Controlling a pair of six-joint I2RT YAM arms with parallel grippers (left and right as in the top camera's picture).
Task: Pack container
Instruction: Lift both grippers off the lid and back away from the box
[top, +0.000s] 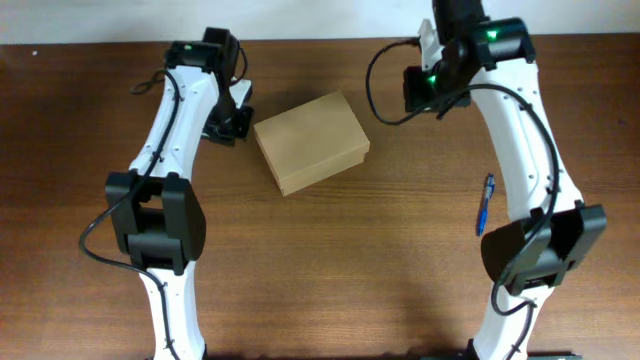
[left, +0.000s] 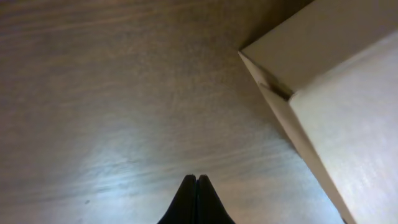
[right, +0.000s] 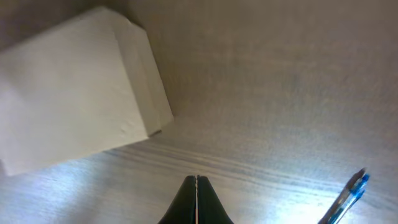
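Black fingertips of the left gripper (left: 196, 182) press together with no gap, and nothing is caught between them. They point at bare table (left: 93, 93), just beside the near corner of the box (left: 348, 93), without touching it. The right gripper (right: 197, 182) is closed the same way, its tips meeting in a thin line and holding nothing. It hangs over the wood between the box and a blue pen (right: 345, 199), apart from both.

From overhead, the box sits toward the rear edge of the table, near the middle of that edge and turned at a slant. Its lid is down flat. The left gripper is off the box's left end. The right gripper is close to the rear edge, well to the box's right. The pen lies alone on the table toward the right edge, roughly midway between front and rear.
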